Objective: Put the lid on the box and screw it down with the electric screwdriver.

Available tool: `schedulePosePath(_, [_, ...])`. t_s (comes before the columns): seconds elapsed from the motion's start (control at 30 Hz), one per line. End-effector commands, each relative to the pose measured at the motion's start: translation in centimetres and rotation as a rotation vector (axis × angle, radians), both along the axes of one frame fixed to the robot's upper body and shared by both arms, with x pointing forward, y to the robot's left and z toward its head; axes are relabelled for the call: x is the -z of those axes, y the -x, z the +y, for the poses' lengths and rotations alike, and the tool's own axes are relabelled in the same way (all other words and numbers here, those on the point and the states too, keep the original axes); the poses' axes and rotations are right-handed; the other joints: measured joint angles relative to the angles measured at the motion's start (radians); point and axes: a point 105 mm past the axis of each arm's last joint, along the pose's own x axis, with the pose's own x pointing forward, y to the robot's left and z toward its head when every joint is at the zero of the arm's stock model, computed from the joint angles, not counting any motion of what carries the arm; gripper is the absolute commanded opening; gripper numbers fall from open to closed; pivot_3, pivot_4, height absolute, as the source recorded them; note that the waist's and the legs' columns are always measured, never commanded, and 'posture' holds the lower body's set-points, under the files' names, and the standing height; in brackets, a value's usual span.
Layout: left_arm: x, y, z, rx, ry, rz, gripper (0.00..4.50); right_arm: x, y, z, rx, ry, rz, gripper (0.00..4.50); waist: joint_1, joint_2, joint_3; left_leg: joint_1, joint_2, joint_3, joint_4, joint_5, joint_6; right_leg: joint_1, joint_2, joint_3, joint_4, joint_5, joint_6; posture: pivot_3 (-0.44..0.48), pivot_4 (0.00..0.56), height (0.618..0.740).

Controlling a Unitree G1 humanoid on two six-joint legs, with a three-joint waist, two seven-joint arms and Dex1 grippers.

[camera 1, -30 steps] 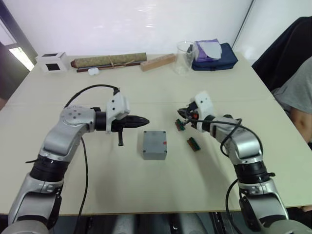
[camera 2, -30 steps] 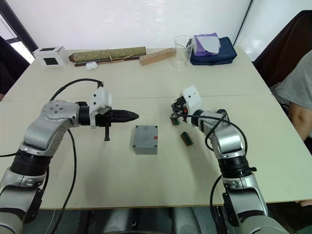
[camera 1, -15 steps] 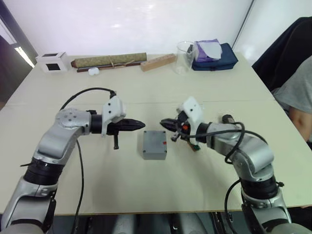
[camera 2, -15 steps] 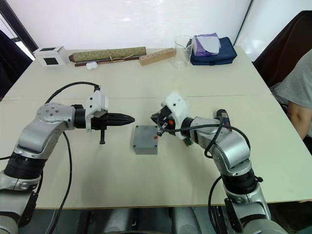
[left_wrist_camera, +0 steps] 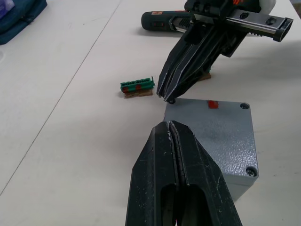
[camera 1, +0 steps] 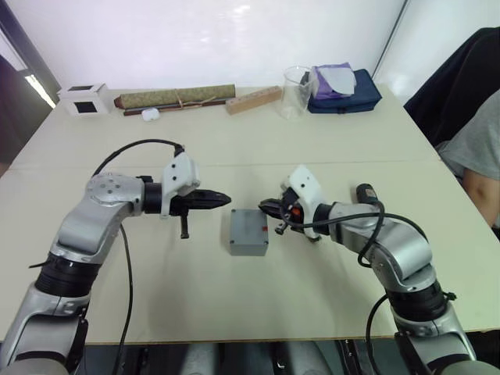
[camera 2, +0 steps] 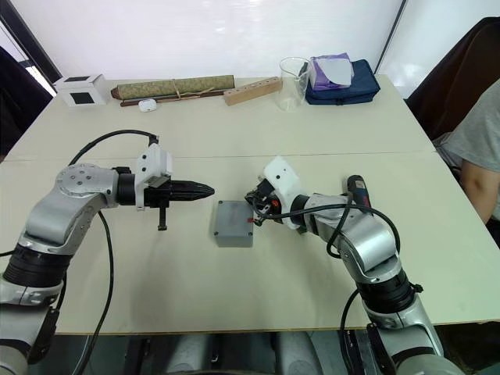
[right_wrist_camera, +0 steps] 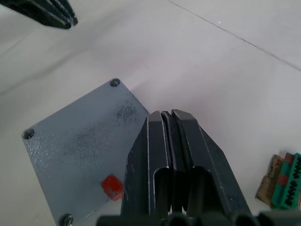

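At table centre: box (camera 1: 248,231) with lid (left_wrist_camera: 214,128) on, screws showing at corners. Right gripper (camera 1: 266,207) empty, fingers pressed together, tip just at box's far-right edge. Left gripper (camera 1: 223,200) likewise closed, empty, hovering left of box. Screwdriver (camera 1: 365,192) lies right, behind right forearm, long axis near-far; right arm nearer.
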Motion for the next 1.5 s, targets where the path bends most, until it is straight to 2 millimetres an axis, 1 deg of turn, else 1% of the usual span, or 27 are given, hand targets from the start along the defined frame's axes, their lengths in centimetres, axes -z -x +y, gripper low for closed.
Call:
schedulePosePath(0.03, [-1.5,0.3,-0.3,0.016,0.005,-0.062,0.0,-0.7,-0.1,-0.3,0.004,-0.009,-0.038,0.05,0.0,0.0,0.0,0.0,0.0,0.0,0.0,0.0,0.0,0.0,0.0,0.0,0.0,0.0,0.0,0.0,0.15,0.736])
schedulePosePath(0.2, [-1.6,0.3,-0.4,0.014,0.008,-0.065,0.0,-0.4,-0.1,0.0,-0.001,-0.011,-0.031,0.05,0.0,0.0,0.0,0.0,0.0,0.0,0.0,0.0,0.0,0.0,0.0,0.0,0.0,0.0,0.0,0.0,0.15,0.736])
schedulePosePath(0.33, [-1.6,0.2,-0.5,0.017,0.012,-0.067,0.0,0.5,0.3,0.6,-0.015,-0.017,0.002,0.05,0.0,0.0,0.0,0.0,0.0,0.0,0.0,0.0,0.0,0.0,0.0,0.0,0.0,0.0,0.0,0.0,0.15,0.736])
schedulePosePath(0.4, [-1.7,0.2,-0.7,0.021,0.014,-0.067,0.0,1.0,0.3,0.7,-0.014,-0.016,0.017,0.71,0.0,0.0,0.0,0.0,0.0,0.0,0.0,0.0,0.0,0.0,0.0,0.0,0.0,0.0,0.0,0.0,0.15,0.736])
schedulePosePath(0.43, [-1.7,0.3,-0.7,0.022,0.014,-0.067,0.0,1.1,0.3,0.6,-0.012,-0.017,0.023,0.87,0.0,0.0,0.0,0.0,0.0,0.0,0.0,0.0,0.0,0.0,0.0,0.0,0.0,0.0,0.0,0.0,0.15,0.736])
schedulePosePath(0.47, [-1.7,0.3,-0.8,0.027,0.016,-0.067,0.0,1.0,0.3,0.6,-0.009,-0.019,0.025,1.2,-0.001,0.0,0.0,0.0,0.0,0.0,0.0,0.0,0.0,0.0,0.0,0.0,0.0,0.0,0.0,0.0,0.15,0.736])
schedulePosePath(0.53, [-1.7,0.2,-1.0,0.034,0.018,-0.067,0.0,0.8,0.4,0.4,-0.014,-0.024,0.027,2.08,-0.001,0.0,0.0,0.0,0.0,0.0,0.0,0.0,0.0,0.0,0.0,0.0,0.0,0.0,0.0,0.0,0.15,0.736])
schedulePosePath(0.6, [-1.7,0.2,-1.1,0.04,0.018,-0.069,0.0,0.7,0.5,0.2,-0.014,-0.024,0.025,2.87,0.0,0.0,0.0,0.0,0.0,0.0,0.0,0.0,0.0,0.0,0.0,0.0,0.0,0.0,0.0,0.0,0.15,0.736])
schedulePosePath(0.67, [-1.7,0.3,-1.5,0.053,0.025,-0.067,0.0,0.3,0.6,-0.2,-0.009,-0.02,0.013,3.6,0.0,0.0,0.0,0.0,0.0,0.0,0.0,0.0,0.0,0.0,0.0,0.0,0.0,0.0,0.0,0.0,0.15,0.736])
schedulePosePath(0.7, [-1.8,0.3,-1.7,0.06,0.03,-0.066,0.0,-0.5,0.7,-0.5,-0.006,-0.024,-0.001,3.98,0.0,0.0,0.0,0.0,0.0,0.0,0.0,0.0,0.0,0.0,0.0,0.0,0.0,0.0,0.0,0.0,0.15,0.736])
schedulePosePath(0.77, [-2.0,0.3,-2.0,0.076,0.041,-0.065,0.0,-2.2,0.9,-1.1,-0.001,-0.029,-0.03,4.49,0.001,0.0,0.0,0.0,0.0,0.0,0.001,0.0,0.0,0.0,0.0,0.0,0.0,0.0,0.0,0.0,0.15,0.736])
schedulePosePath(0.87, [-2.3,0.8,-2.6,0.119,0.061,-0.06,0.0,-5.0,1.2,-3.2,0.045,-0.034,-0.051,4.49,0.002,0.0,0.0,-0.001,0.0,0.0,0.001,0.0,0.0,0.0,0.0,0.0,0.0,0.0,0.0,0.0,0.15,0.736])
schedulePosePath(0.9, [-2.4,1.1,-2.9,0.137,0.066,-0.06,0.0,-5.6,1.3,-4.2,0.077,-0.028,-0.037,4.49,0.002,0.0,0.0,-0.001,0.0,0.0,0.002,0.0,0.0,0.0,0.0,0.0,0.0,0.0,0.0,0.0,0.15,0.736])
schedulePosePath(1.0, [-2.8,1.9,-3.3,0.2,0.101,-0.054,0.0,-6.9,0.9,-8.2,0.239,0.085,0.04,4.49,0.004,0.0,0.0,-0.001,0.0,0.0,0.002,0.0,0.0,0.0,0.0,0.0,0.0,0.0,0.0,0.0,0.15,0.736])
schedulePosePath(1.03, [-3.0,2.0,-3.4,0.215,0.113,-0.052,0.0,-7.3,0.8,-9.1,0.282,0.105,0.051,4.49,0.004,0.0,0.0,-0.001,0.0,0.0,0.002,0.0,0.0,0.0,0.0,0.0,0.0,0.0,0.0,0.0,0.15,0.736])
schedulePosePath(1.1, [-3.1,2.3,-3.9,0.248,0.142,-0.038,0.0,-7.0,0.3,-12.2,0.393,0.212,0.129,4.49,0.005,0.0,0.0,0.0,0.0,0.0,0.002,0.0,0.0,0.001,0.0,0.0,0.0,0.0,0.0,0.0,0.15,0.736])
schedulePosePath(1.17, [-3.1,2.5,-4.4,0.271,0.157,-0.036,0.0,-6.8,0.4,-14.7,0.465,0.298,0.199,4.49,0.007,0.001,0.0,-0.001,0.0,0.0,0.002,0.0,0.0,0.001,-0.001,0.0,-0.001,0.0,0.0,0.0,0.15,0.736])
schedulePosePath(1.27, [-3.1,2.6,-5.1,0.3,0.171,-0.05,0.0,-7.0,0.3,-17.3,0.551,0.332,0.315,4.49,0.001,0.001,0.0,-0.001,-0.001,0.001,0.002,0.0,0.0,0.001,-0.001,0.0,-0.003,0.0,0.0,0.0,0.15,0.736])
schedulePosePath(1.3, [-3.1,2.5,-5.5,0.304,0.179,-0.059,0.0,-6.8,0.4,-17.6,0.554,0.336,0.366,4.49,-0.001,0.001,0.0,0.0,-0.001,0.003,0.002,0.0,0.001,0.001,-0.001,0.001,-0.003,0.0,0.0,0.0,0.15,0.736])
schedulePosePath(1.37, [-3.3,2.4,-6.1,0.317,0.204,-0.067,0.0,-6.4,0.9,-17.5,0.527,0.341,0.458,4.49,-0.002,0.001,0.0,0.0,0.0,0.003,0.002,0.0,0.001,0.001,0.0,0.002,-0.003,0.0,0.0,0.0,0.15,0.736])
schedulePosePath(1.5, [-3.0,2.6,-7.3,0.341,0.222,-0.068,0.0,-5.6,1.5,-17.7,0.533,0.38,0.561,4.49,0.0,0.001,0.0,0.0,0.0,0.003,0.002,-0.001,0.001,0.001,0.001,0.002,-0.003,0.0,0.0,0.0,0.15,0.736])
